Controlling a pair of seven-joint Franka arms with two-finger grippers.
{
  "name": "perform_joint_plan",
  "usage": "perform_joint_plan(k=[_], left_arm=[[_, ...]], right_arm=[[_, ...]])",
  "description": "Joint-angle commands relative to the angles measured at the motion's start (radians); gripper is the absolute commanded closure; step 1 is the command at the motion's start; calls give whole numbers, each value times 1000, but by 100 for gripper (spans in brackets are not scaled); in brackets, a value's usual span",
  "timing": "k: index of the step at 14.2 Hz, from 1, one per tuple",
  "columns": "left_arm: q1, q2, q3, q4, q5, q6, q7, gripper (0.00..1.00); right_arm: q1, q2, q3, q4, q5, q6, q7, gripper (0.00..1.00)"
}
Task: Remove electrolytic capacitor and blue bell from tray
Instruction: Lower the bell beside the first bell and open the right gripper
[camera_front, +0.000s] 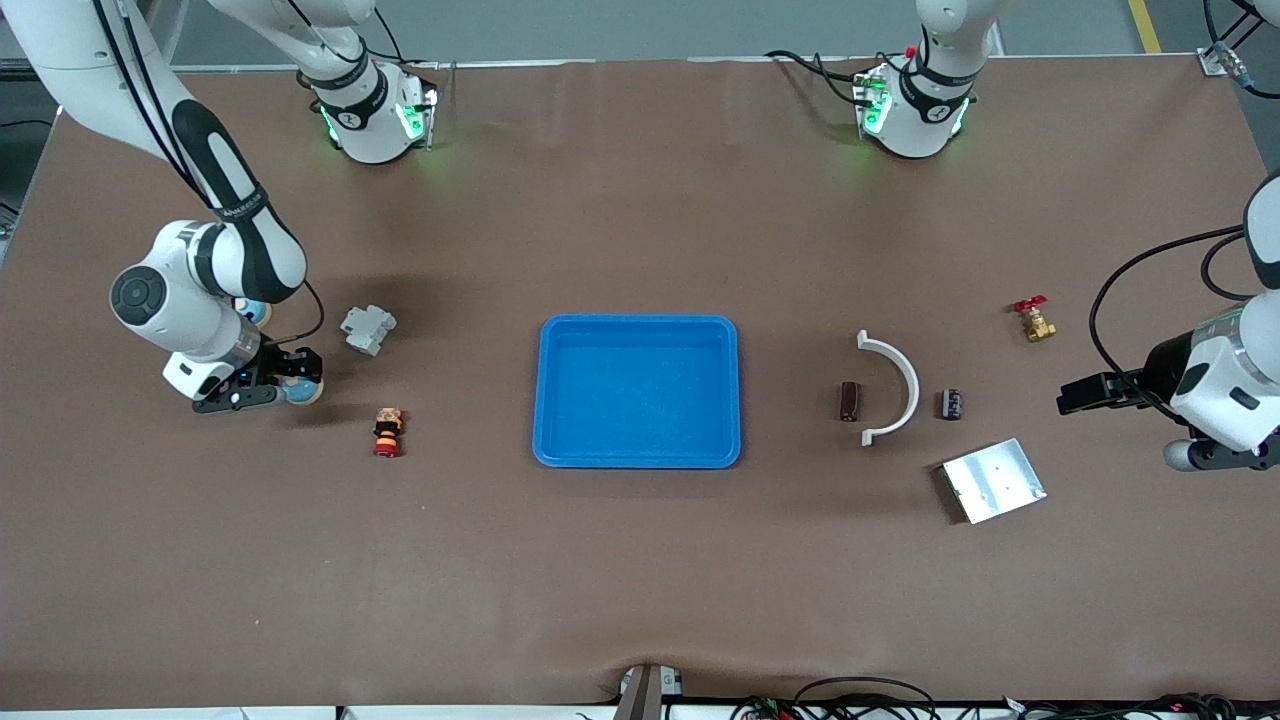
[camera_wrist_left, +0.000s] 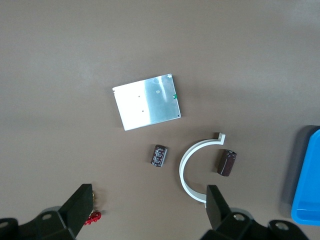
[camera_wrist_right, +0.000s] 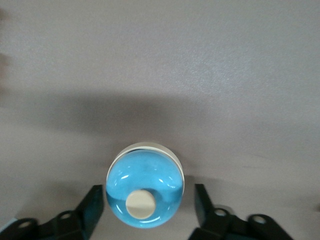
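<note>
A blue bell (camera_front: 302, 389) with a cream button on top (camera_wrist_right: 145, 192) stands on the brown table toward the right arm's end. My right gripper (camera_front: 288, 380) is low around it, its fingers (camera_wrist_right: 94, 205) open with a small gap on each side of the bell. A dark capacitor (camera_front: 949, 404) (camera_wrist_left: 159, 156) lies toward the left arm's end, beside a white arc (camera_front: 900, 385). A brown cylindrical part (camera_front: 850, 400) (camera_wrist_left: 226, 162) lies inside the arc's curve. My left gripper (camera_front: 1075, 393) (camera_wrist_left: 149, 200) hangs open over the table near that end, holding nothing.
A blue tray (camera_front: 640, 320) sits mid-table. Near the bell lie a grey part (camera_front: 367, 329) and a red-and-yellow stacked piece (camera_front: 387, 432). A metal plate (camera_front: 992, 480) lies nearer the front camera than the capacitor. A brass valve with a red handle (camera_front: 1035, 320) lies farther back.
</note>
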Motion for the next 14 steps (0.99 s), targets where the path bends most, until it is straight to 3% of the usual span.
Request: perform_joint_plan(k=[1,5,8,14], left_arm=[[-91,-13,87,17,-32,-18,4,0],[-241,-48,289,17,-124,-19,7,0],[-405,-77,468,17,-155,-19,7,0],[-553,-95,645,15,-218,-19,10,0]], right_arm=[[-17,6,14,16,7,-12,4,0],[-18,-2,14,17,7,-24,3,0],[-17,-40,15,66,7,-164,3,0],[17,-207,17,129,9,-372,124,0]])
